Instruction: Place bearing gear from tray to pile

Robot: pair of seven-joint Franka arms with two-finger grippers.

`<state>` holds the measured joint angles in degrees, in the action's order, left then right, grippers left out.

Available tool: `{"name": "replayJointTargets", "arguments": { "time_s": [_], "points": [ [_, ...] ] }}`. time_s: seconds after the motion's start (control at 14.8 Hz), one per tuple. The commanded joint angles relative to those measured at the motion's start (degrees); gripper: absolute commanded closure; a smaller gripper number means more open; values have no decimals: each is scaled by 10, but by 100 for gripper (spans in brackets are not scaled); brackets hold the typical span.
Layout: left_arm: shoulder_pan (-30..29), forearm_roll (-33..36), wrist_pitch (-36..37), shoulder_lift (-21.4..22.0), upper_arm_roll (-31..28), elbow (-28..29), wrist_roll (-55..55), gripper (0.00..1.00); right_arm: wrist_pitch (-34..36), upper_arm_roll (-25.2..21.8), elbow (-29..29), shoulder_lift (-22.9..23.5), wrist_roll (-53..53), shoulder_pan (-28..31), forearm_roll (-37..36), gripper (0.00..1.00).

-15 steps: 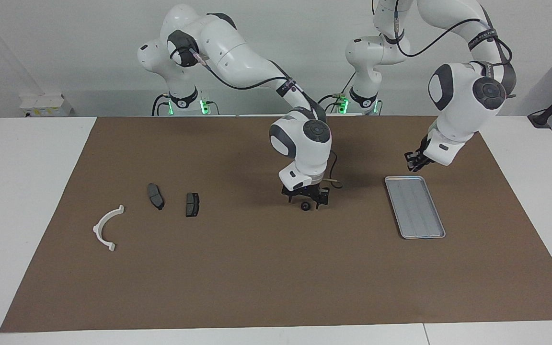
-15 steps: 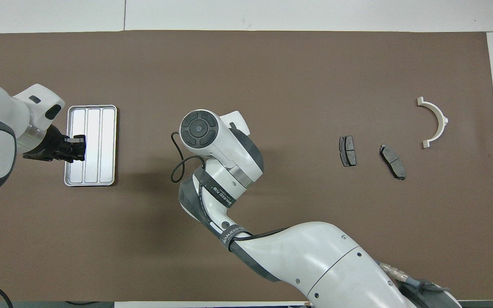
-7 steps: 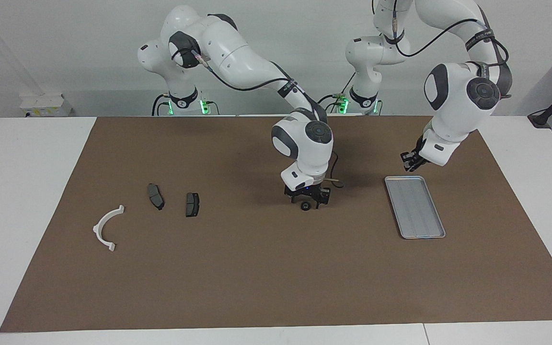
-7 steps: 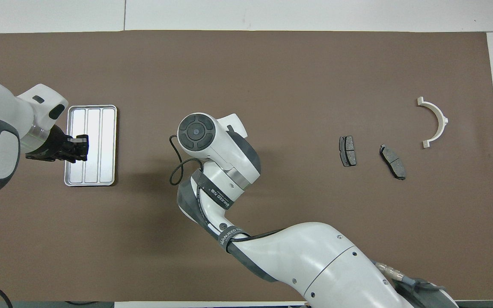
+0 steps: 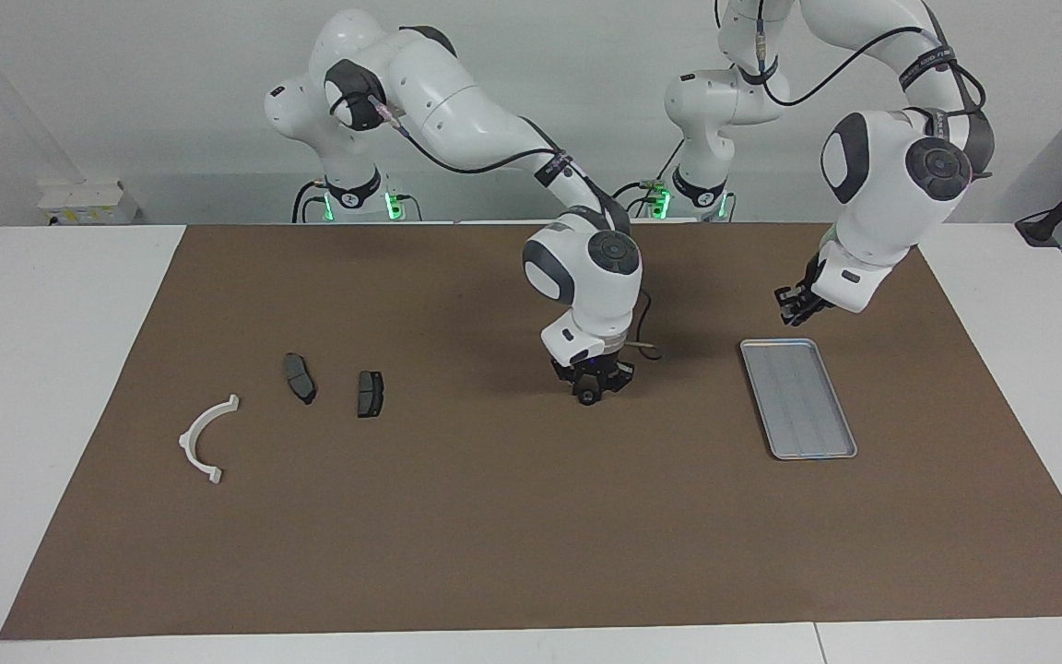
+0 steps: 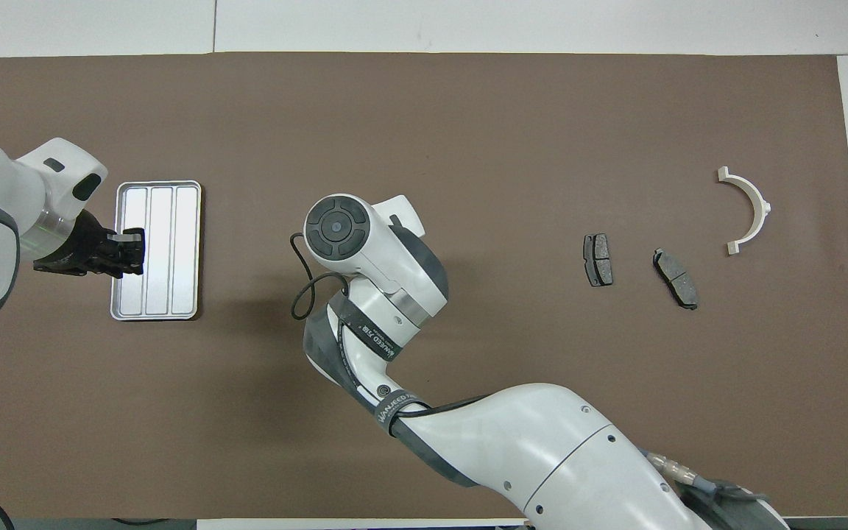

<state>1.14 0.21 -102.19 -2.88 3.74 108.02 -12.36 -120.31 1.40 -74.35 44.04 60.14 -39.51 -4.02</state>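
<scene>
One small dark bearing gear (image 5: pixel 590 397) sits low at the middle of the brown mat (image 5: pixel 513 553), between the tray (image 5: pixel 798 398) and the pile (image 5: pixel 296 397), between the closing fingers of the right gripper (image 5: pixel 591 392). Whether it touches the mat, I cannot tell. The pile, two dark pads and a white half-ring (image 5: pixel 205 439), lies toward the right arm's end. The left gripper (image 5: pixel 794 309), fingers partly closed and most likely holding something, hangs over the tray's edge nearest the robots.
</scene>
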Motion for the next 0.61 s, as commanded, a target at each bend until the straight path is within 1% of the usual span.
{"name": "replayJointTargets", "arguments": {
  "time_s": [0.0,0.14,0.27,0.34,0.41,0.47,0.54],
  "points": [
    [2,-6,19,11,-3,-5,-6,84,-16,2,-4,7,-18,3,4,100],
    [3,-7,15,11,-3,-4,-15,84,-18,2,-4,7,-18,2,3,100],
    [7,-6,12,11,-2,-4,-28,84,15,1,3,0,-18,4,-1,100],
    [7,-6,12,12,-2,-4,-28,84,57,1,17,-7,-20,9,-5,100],
    [7,-7,12,11,-2,-4,-29,84,108,-2,49,-22,-47,18,0,100],
    [8,-10,11,11,-2,-5,-33,84,168,1,75,-39,-93,43,1,100],
    [17,-21,9,11,-2,-6,-48,84,214,3,89,-61,-150,70,3,100]
  ]
}}
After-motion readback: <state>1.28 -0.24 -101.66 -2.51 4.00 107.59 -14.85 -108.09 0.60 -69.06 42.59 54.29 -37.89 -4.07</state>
